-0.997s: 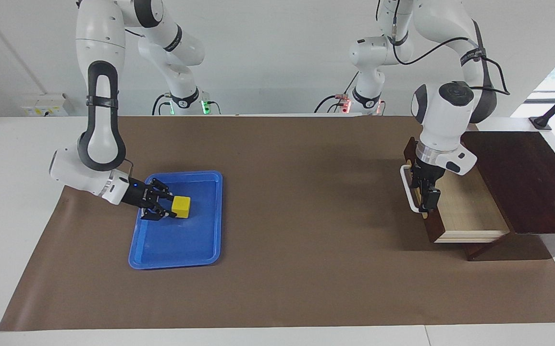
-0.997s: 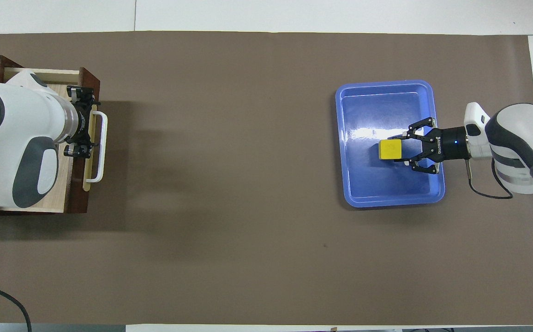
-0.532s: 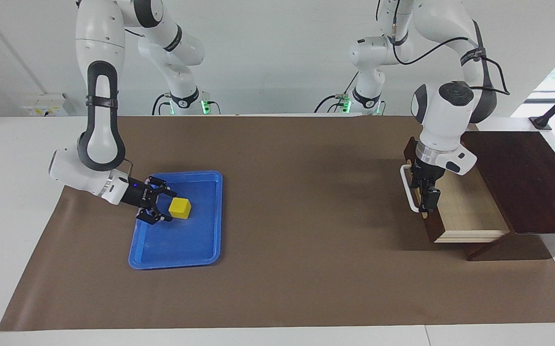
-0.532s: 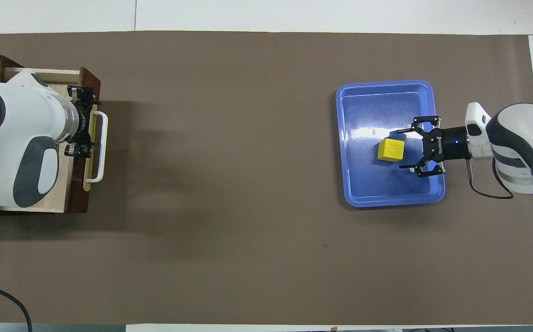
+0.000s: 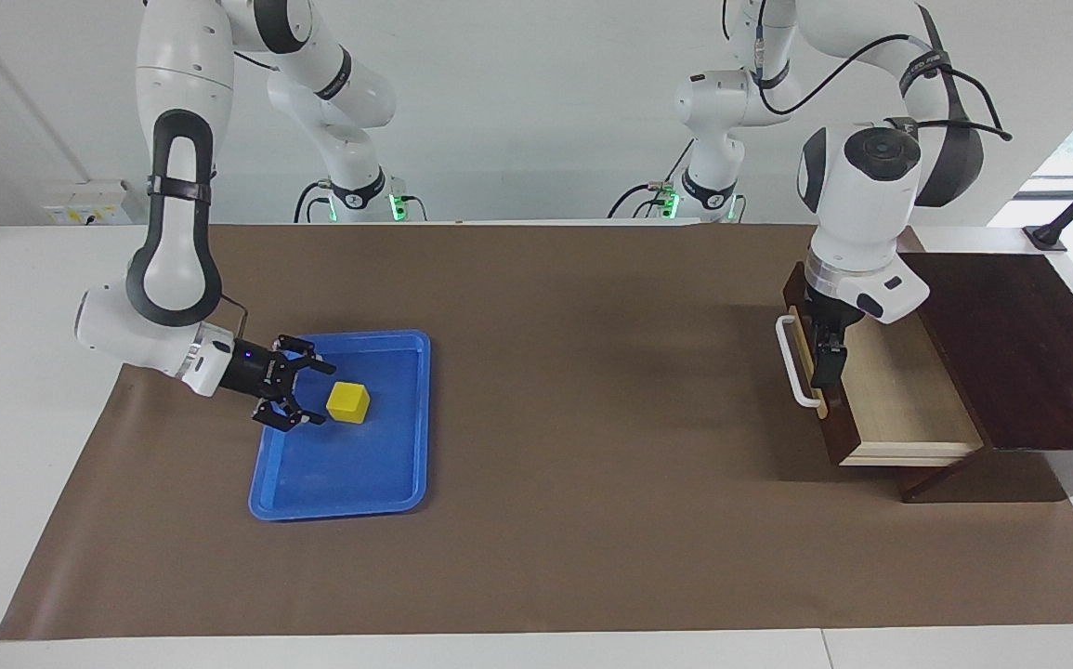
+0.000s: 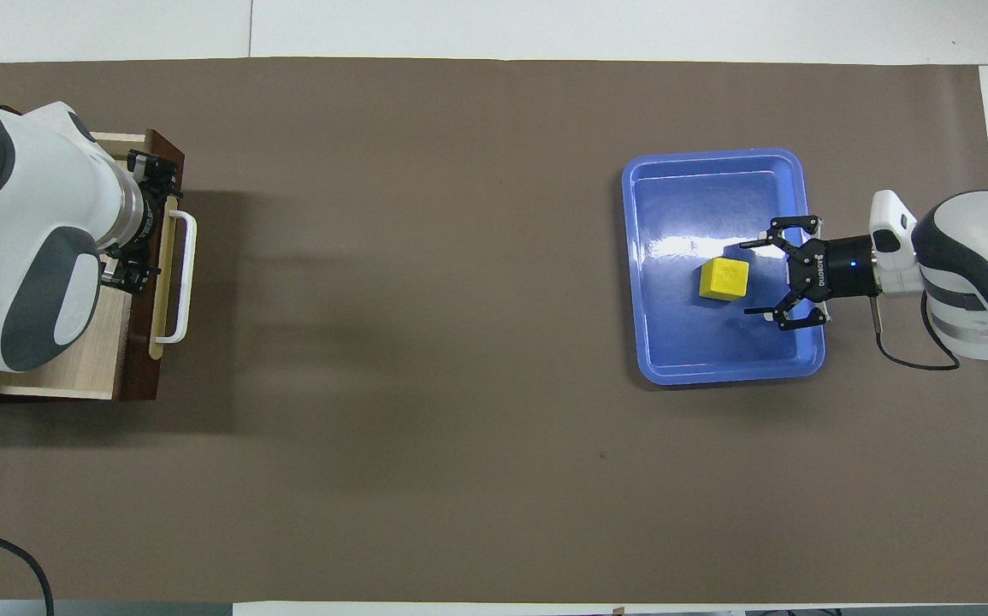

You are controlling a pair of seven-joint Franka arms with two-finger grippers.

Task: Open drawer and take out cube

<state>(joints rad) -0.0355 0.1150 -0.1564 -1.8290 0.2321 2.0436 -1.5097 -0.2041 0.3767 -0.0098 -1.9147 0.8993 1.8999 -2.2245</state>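
Right end effector: low, slanting down, fingers spread wide, cube free in tray. Left end effector: pointing down over drawer, open.

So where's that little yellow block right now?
The yellow cube sits in the blue tray toward the right arm's end of the table, just off the open right gripper.

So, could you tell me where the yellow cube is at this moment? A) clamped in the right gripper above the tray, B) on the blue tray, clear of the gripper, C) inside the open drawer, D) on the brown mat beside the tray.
B: the cube sits on the blue tray, apart from the open fingertips of the right gripper, and the open drawer shows only its pale floor.
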